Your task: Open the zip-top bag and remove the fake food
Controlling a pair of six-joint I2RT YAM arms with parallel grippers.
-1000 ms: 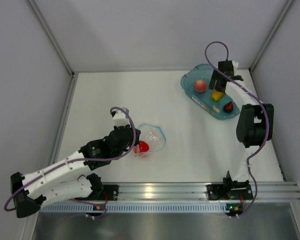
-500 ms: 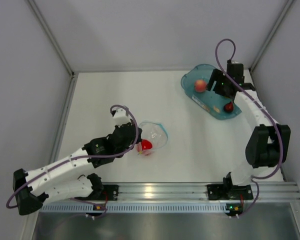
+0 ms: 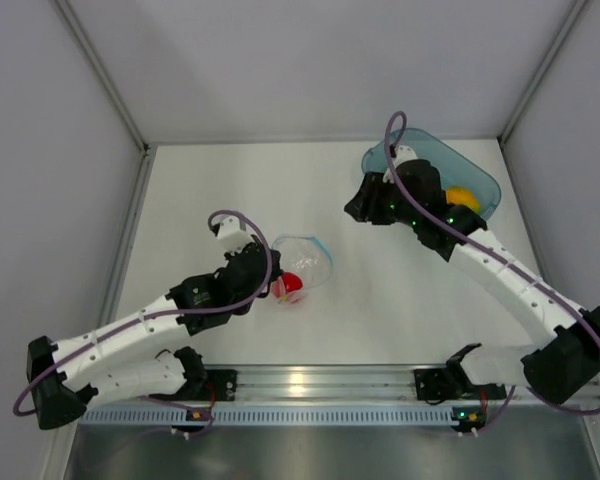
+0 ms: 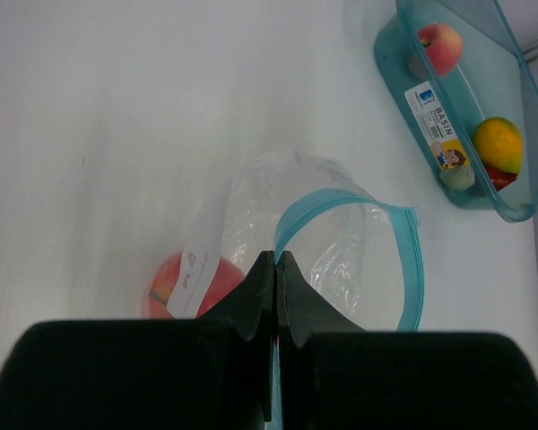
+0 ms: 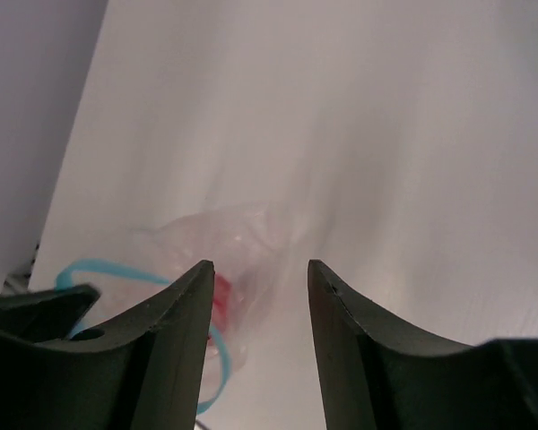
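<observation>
White tabletop (image 3: 210, 190) boxed in by plain grey walls (image 3: 280, 60), and I'm taking everything off the zip-top bag (image 4: 341, 242), which lies left of centre with its mouth gaping. My left hand (image 4: 276, 264) is pinched tight on the bag's teal zip strip (image 4: 411, 269) at the near rim, with no gap between the two fingers. One red fruit (image 4: 175, 282) sits inside the bag, half behind a white tag (image 4: 193, 273) whose small marks I can't read.

Well off to the right and beyond the bag is the teal tub (image 4: 466, 107). Its sticker (image 4: 435, 121) reads "BASIN"; the smaller print is too fine for me. In the tub I see the peach (image 4: 441, 47), the mango (image 4: 498, 143) and the dark red piece (image 4: 498, 176) just beside the mango.

My right hand (image 5: 255, 296) has its fingers spread with nothing between them, pointing at the bag from the tub side.

Against half a second ago, the right hand has left the tub and swung out to sit between tub and bag, its arm now covering much of the tub from above. The mango, under that hand a second ago, now lies in the tub. The bag and left hand have barely shifted
</observation>
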